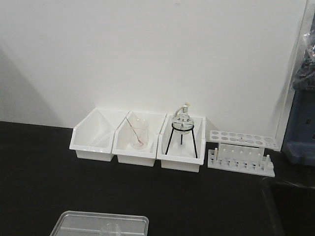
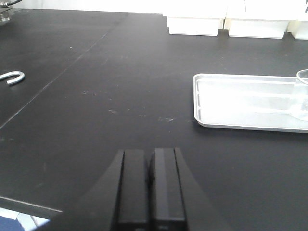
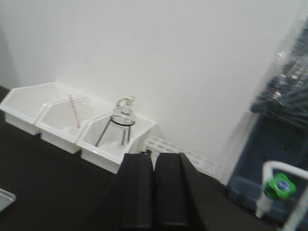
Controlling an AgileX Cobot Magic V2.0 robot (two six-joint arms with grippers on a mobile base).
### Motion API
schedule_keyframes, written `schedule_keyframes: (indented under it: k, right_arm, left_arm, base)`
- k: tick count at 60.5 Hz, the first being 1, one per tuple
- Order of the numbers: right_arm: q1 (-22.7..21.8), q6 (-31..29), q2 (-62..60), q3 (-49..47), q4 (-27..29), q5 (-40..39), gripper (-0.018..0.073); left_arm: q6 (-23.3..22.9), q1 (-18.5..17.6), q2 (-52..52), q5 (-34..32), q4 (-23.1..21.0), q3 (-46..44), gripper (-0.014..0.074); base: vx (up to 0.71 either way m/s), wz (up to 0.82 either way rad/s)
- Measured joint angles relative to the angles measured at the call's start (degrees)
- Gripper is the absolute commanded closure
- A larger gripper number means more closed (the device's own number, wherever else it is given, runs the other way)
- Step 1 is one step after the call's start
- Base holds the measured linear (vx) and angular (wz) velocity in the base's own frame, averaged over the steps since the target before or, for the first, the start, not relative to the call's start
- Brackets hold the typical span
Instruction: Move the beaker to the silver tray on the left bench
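The silver tray point(image 2: 198, 98) lies on the black bench, ahead and to the right of my left gripper point(image 2: 149, 155). A small clear beaker point(image 2: 302, 94) stands inside the tray, cut off by the right edge of the left wrist view. In the front view the tray point(image 1: 98, 216) is at the bottom edge, with the beaker point(image 1: 112, 228) a faint glass shape in it. My left gripper is shut with nothing in it, well short of the tray. My right gripper point(image 3: 154, 157) is shut and empty, raised and facing the white bins.
Three white bins point(image 1: 92, 141) line the back wall. The middle one holds a taller beaker with a rod point(image 1: 139, 133), the right one a flask on a tripod point(image 1: 182, 126). A white tube rack point(image 1: 240, 152) and blue equipment point(image 1: 300, 123) stand to the right. A metal hook point(image 2: 12, 77) lies at far left.
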Motion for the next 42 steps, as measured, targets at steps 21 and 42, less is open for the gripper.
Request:
schedule_keyframes:
  k: [21, 42]
  right_arm:
    - [-10.95, -2.88, -20.62, 29.36, 16.65, -5.0, 0.0575]
    - [-12.29, -7.57, -21.04, 35.36, 20.79, -14.32, 0.0575]
  left_arm:
    - [0.0, 0.0, 0.0, 0.0, 0.0, 0.0, 0.0595]
    - [0.0, 0.0, 0.0, 0.01, 0.0, 0.0, 0.0595]
  base:
    - [0.0, 0.0]
    - [0.0, 0.0]
